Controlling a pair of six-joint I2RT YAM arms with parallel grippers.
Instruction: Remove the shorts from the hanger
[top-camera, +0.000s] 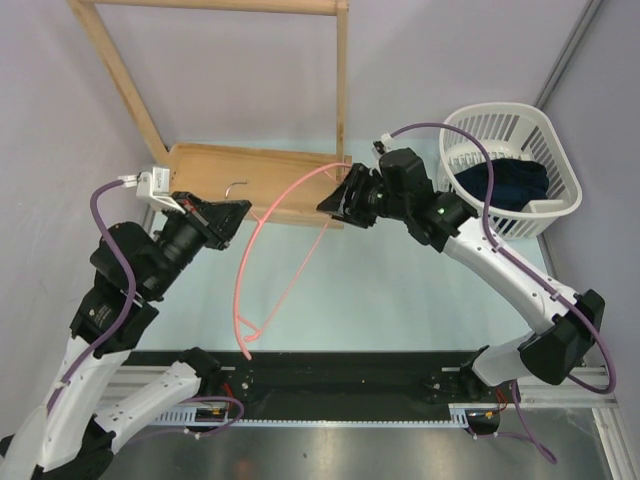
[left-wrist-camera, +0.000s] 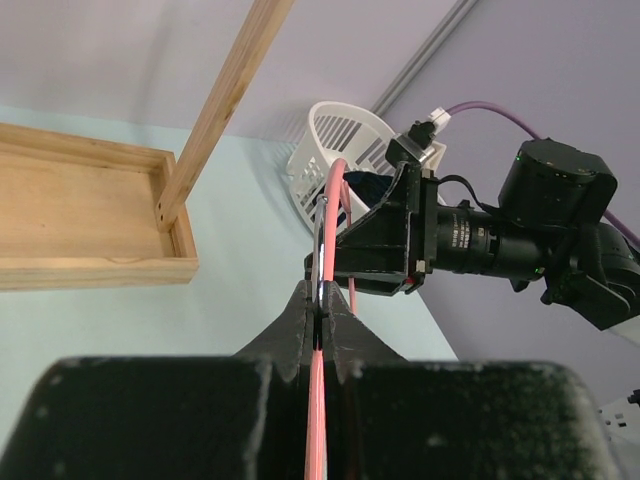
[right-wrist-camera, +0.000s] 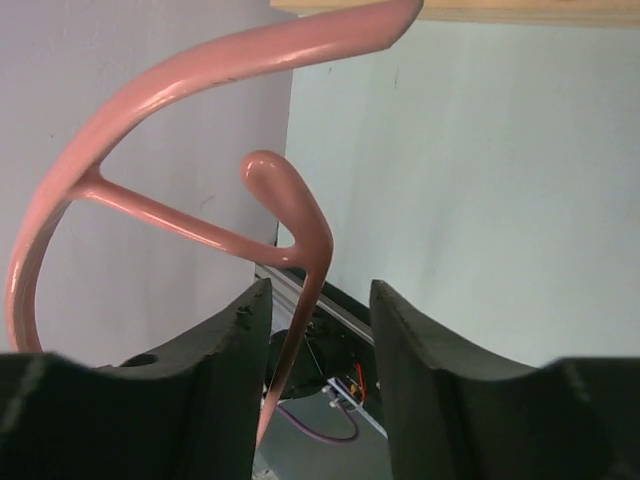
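The pink-red hanger (top-camera: 243, 270) is held up above the table and carries no garment. My left gripper (top-camera: 238, 213) is shut on it close to its small metal hook (top-camera: 235, 184); in the left wrist view the jaws (left-wrist-camera: 320, 303) pinch the pink stem (left-wrist-camera: 318, 420). My right gripper (top-camera: 331, 204) is open at the hanger's far end. In the right wrist view the thin lower bar (right-wrist-camera: 300, 300) runs between the spread fingers (right-wrist-camera: 320, 310), nearer the left one. The dark navy shorts (top-camera: 510, 183) lie bunched in the white basket (top-camera: 560, 150), and they also show in the left wrist view (left-wrist-camera: 367, 186).
The light wooden rack frame (top-camera: 342, 90) rises from its wooden base tray (top-camera: 270, 175) at the back centre, just behind both grippers. The basket stands at the back right by the wall. A black rail (top-camera: 340, 375) runs along the near edge.
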